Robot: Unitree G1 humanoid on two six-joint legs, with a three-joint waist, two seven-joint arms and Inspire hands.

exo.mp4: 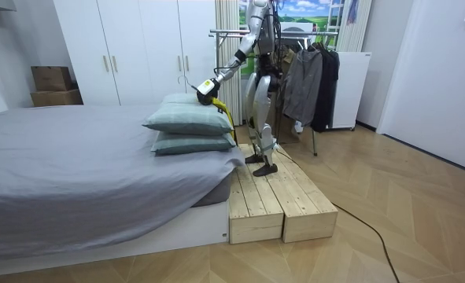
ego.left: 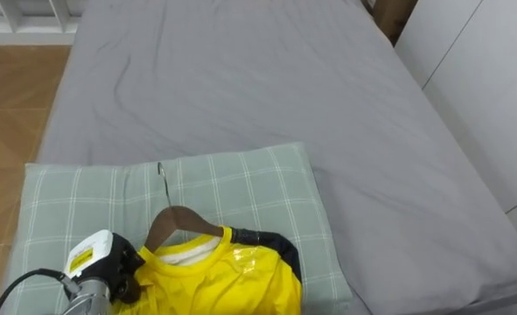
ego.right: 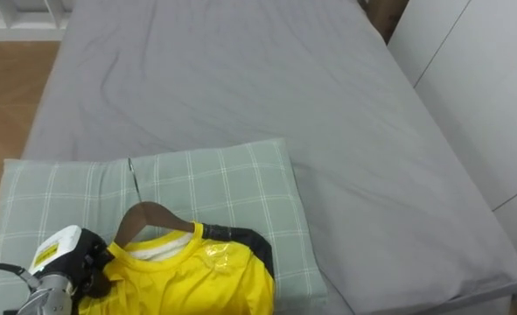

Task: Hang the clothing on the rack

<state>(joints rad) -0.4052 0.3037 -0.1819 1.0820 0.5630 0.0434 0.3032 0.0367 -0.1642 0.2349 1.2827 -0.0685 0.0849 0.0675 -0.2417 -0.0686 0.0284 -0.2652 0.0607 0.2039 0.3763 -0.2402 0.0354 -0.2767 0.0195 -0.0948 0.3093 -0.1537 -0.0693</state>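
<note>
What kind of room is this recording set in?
Most likely a bedroom: a large bed with a grey sheet, white wardrobe doors along the wall, and a metal clothes rack hung with dark garments.

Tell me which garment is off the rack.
The yellow shirt: it is on a hanger in the left hand over the pillows, while the grey jacket and black coat hang on the rack.
</note>
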